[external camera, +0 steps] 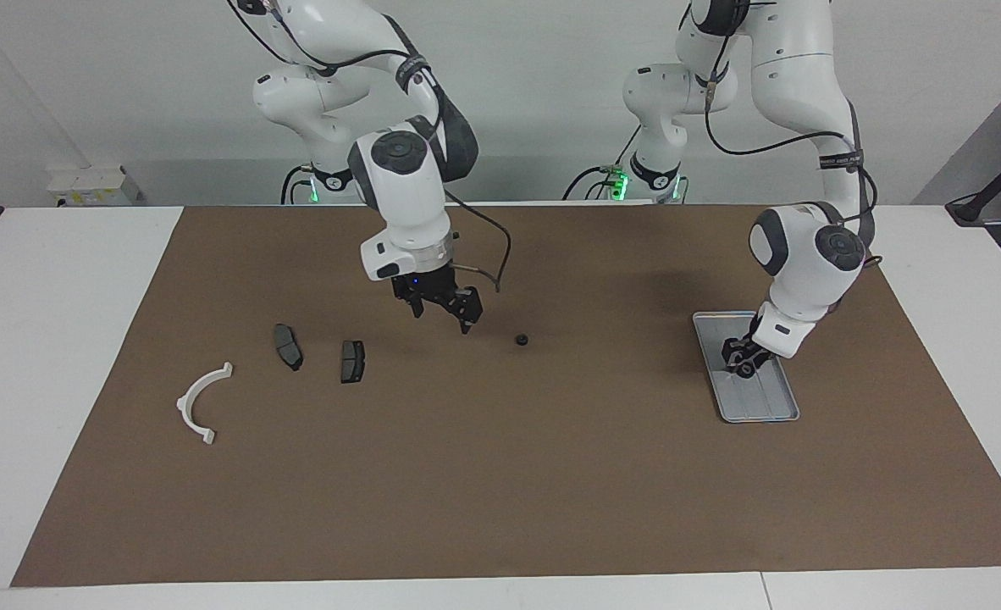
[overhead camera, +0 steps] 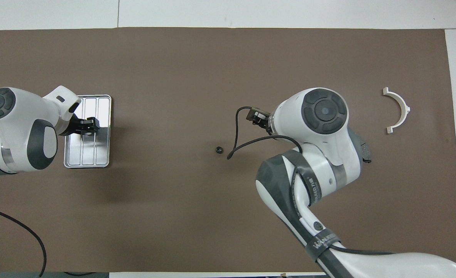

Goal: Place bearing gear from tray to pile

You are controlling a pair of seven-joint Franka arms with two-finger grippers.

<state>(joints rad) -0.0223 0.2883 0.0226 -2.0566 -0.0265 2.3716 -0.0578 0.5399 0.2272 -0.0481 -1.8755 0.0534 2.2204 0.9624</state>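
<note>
The bearing gear (external camera: 521,341), a small black ring, lies on the brown mat between the tray and the pile; it also shows in the overhead view (overhead camera: 219,149). The silver tray (external camera: 763,411) (overhead camera: 87,158) lies toward the left arm's end. My left gripper (external camera: 742,362) (overhead camera: 90,126) is low over the tray's floor. My right gripper (external camera: 444,318) is open and empty, raised over the mat beside the gear, on the pile's side. The pile is a white bracket (external camera: 200,398) (overhead camera: 399,110) and two dark brake pads (external camera: 288,346) (external camera: 352,361).
The brown mat (external camera: 500,491) covers most of the white table. In the overhead view the right arm's wrist hides most of the brake pads. A loose black cable (external camera: 500,254) hangs from the right wrist near the gear.
</note>
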